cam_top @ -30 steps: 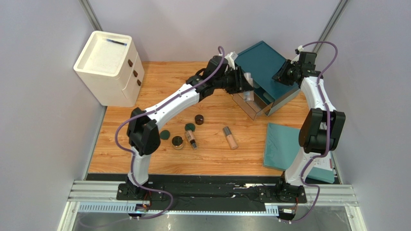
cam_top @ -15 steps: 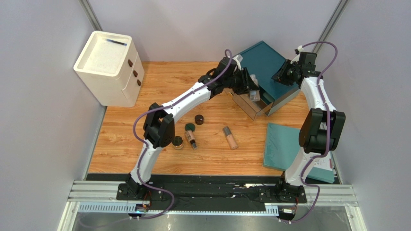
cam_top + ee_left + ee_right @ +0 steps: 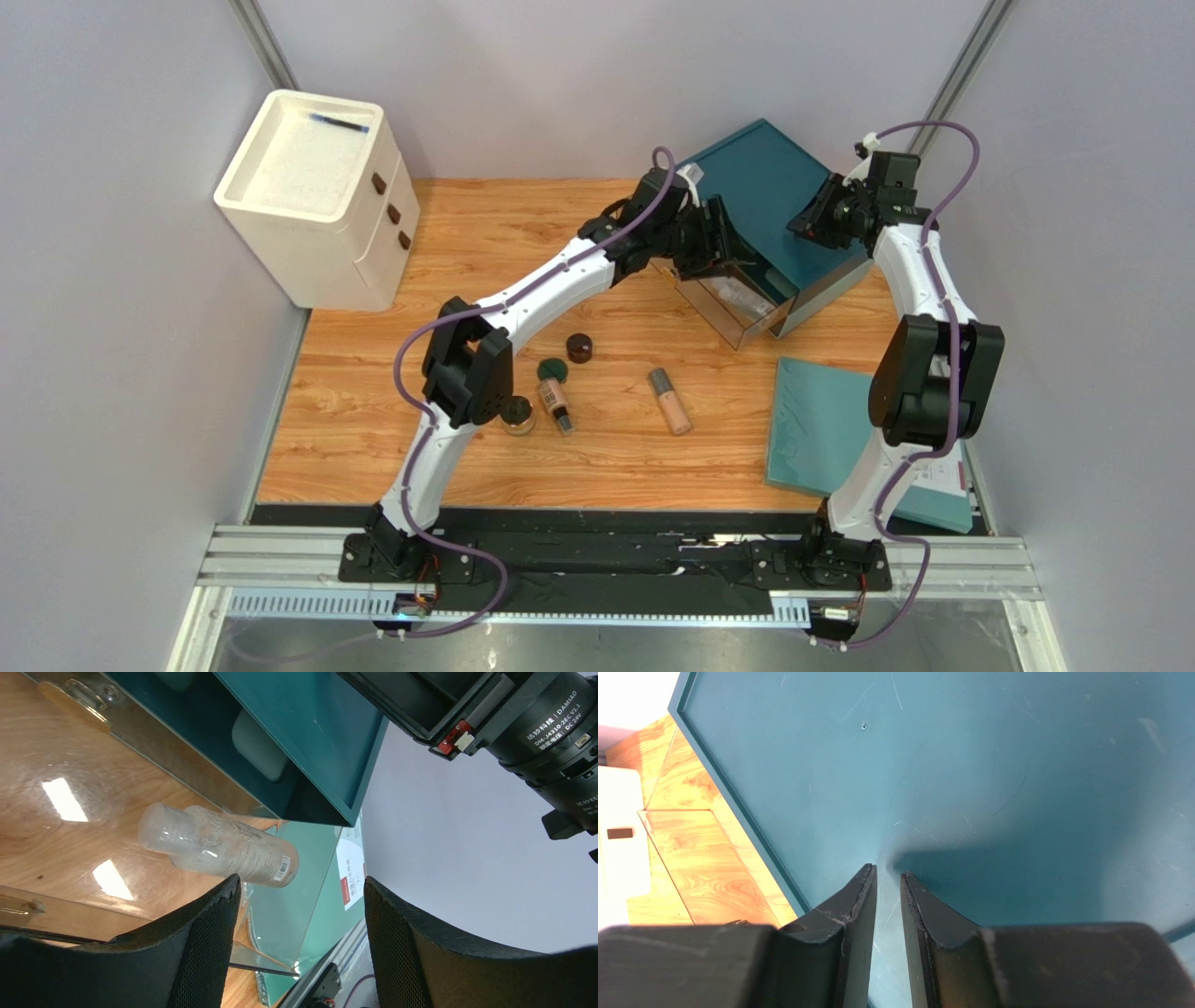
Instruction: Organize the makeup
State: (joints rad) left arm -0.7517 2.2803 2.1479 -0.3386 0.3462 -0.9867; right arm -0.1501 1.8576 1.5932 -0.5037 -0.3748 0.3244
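At upper center, left end effector (image 3: 723, 245) is hovering wide beside the clear bottle (image 3: 217, 847); right end effector (image 3: 887, 903) is touching the teal box (image 3: 1018, 777), narrow and empty.

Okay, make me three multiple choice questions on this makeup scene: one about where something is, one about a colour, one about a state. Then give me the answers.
1. Relative to the teal drawer box, the clear bottle lies:
A. on its top
B. in its pulled-out clear drawer
C. behind it

2. The tube lying on the table is:
A. peach
B. blue
C. black

3. The left gripper is:
A. shut on the bottle
B. open, with the bottle clear of its fingers
C. shut and empty

Answers:
1 B: the left wrist view shows the bottle on its side on the drawer floor, under the box's teal body.
2 A: the top view shows a pale peach tube.
3 B: the left wrist view shows both fingers spread wide, neither touching the bottle.
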